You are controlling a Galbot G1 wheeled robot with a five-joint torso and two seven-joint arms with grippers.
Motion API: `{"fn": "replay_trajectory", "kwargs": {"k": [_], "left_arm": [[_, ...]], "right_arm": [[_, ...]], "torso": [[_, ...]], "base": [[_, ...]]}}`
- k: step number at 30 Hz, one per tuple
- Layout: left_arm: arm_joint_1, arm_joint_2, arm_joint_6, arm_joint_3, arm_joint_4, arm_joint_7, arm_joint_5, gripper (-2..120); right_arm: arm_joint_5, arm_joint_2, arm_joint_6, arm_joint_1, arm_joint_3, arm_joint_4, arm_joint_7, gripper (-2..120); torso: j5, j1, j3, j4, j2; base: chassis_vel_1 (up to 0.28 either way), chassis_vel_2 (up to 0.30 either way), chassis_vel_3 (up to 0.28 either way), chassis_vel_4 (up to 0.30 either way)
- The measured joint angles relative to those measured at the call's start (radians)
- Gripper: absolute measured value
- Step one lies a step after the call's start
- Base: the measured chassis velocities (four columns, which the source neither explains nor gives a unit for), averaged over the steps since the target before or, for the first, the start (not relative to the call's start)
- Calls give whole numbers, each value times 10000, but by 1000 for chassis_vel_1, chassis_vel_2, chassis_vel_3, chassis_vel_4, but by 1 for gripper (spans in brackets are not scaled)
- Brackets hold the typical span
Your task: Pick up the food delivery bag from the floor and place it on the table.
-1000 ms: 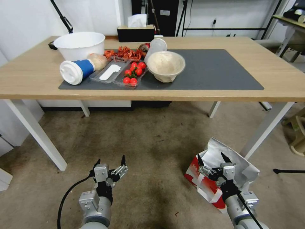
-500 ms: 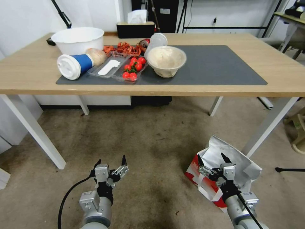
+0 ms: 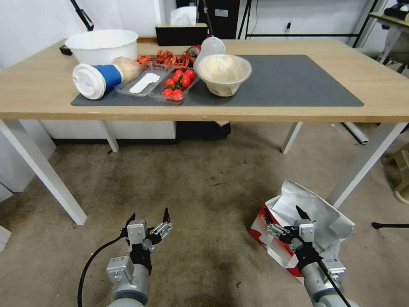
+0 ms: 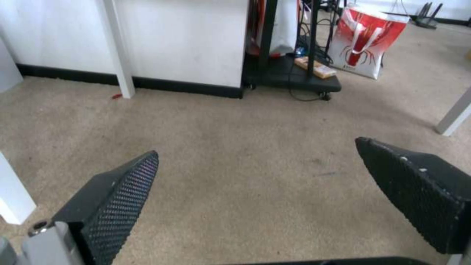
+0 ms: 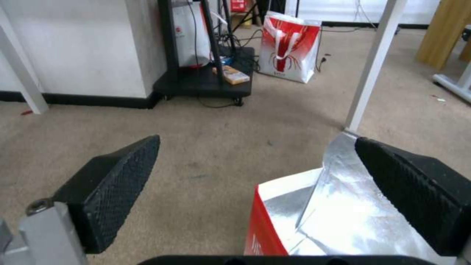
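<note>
Right gripper (image 3: pixel 284 216) hung low with fingers spread wide, directly above the food delivery bag (image 3: pixel 317 209); clearly the nearer arm, the mouth just ahead and below. Bag stood on the floor (image 3: pixel 204 179) beside a white leg of the table (image 3: pixel 42 91), foil top gaping, contents hidden. Left gripper (image 3: pixel 147 217) likewise splayed, over bare carpet, well apart.

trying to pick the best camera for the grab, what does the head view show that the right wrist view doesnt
Head view but not right wrist view: the table top with its dark mat, cherry tomatoes and bowls, plus the open left gripper over bare floor.
Right wrist view but not head view: a second red and white bag standing beyond the table.
Both: the food delivery bag on the floor with the open right gripper above it.
</note>
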Motion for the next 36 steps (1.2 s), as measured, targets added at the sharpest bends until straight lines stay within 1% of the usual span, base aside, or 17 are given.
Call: {"fn": "replay_trajectory", "kwargs": {"k": [3, 6, 7, 13, 14, 17, 21, 29, 30, 33, 34, 36], "left_arm": [[0, 0, -1, 0, 1, 0, 0, 100], [2, -3, 1, 1, 12, 10, 4, 100], [2, -3, 1, 1, 12, 10, 4, 100], [2, -6, 4, 1, 23, 73, 66, 100], [2, -6, 4, 1, 23, 73, 66, 100], [4, -21, 5, 0, 42, 76, 70, 100], [6, -26, 5, 0, 48, 76, 71, 100], [5, 11, 3, -47, 49, 97, 53, 100], [5, 11, 3, -47, 49, 97, 53, 100], [11, -11, 0, -35, 57, 97, 58, 100], [11, -11, 0, -35, 57, 97, 58, 100], [14, -26, 0, -13, 71, 98, 72, 100]], "right_arm": [[0, -8, 0, 5, -2, -1, -2, 100], [0, -25, 0, 19, -2, -8, -4, 100], [0, -25, 0, 19, -2, -8, -4, 100], [19, -47, -2, 15, 4, -11, -4, 100], [19, -47, -2, 15, 4, -11, -4, 100], [33, -60, -3, 14, 22, -10, -3, 100], [38, -61, -2, 15, 24, -19, -1, 100], [142, -103, 0, 70, 37, -42, 11, 100], [142, -103, 0, 70, 37, -42, 11, 100], [142, -73, 0, 65, 36, -54, 11, 100], [142, -73, 0, 65, 36, -54, 11, 100], [142, -70, 29, 58, 42, -54, 10, 100]], "torso": [[0, -17, -66, 0, -82], [0, -69, -190, 0, -259], [0, -69, -190, 0, -259], [0, -114, -410, 0, -522], [0, -114, -410, 0, -522], [0, -144, -552, 0, -697], [0, -165, -645, 0, -808], [0, -215, -946, 0, -1159], [0, -215, -946, 0, -1159], [0, -232, -1084, 0, -1318], [0, -232, -1084, 0, -1318], [0, -242, -1199, 0, -1440]], "base": [[0, 0, 0, 0], [0, 0, 0, 0], [0, 0, 0, 0], [0, 0, 0, 0], [0, 0, 0, 0], [0, 0, 0, 0], [0, 0, 0, 0], [0, 0, 0, 0], [0, 0, 0, 0], [0, 0, 0, 0], [0, 0, 0, 0], [0, 0, 0, 0]]}}
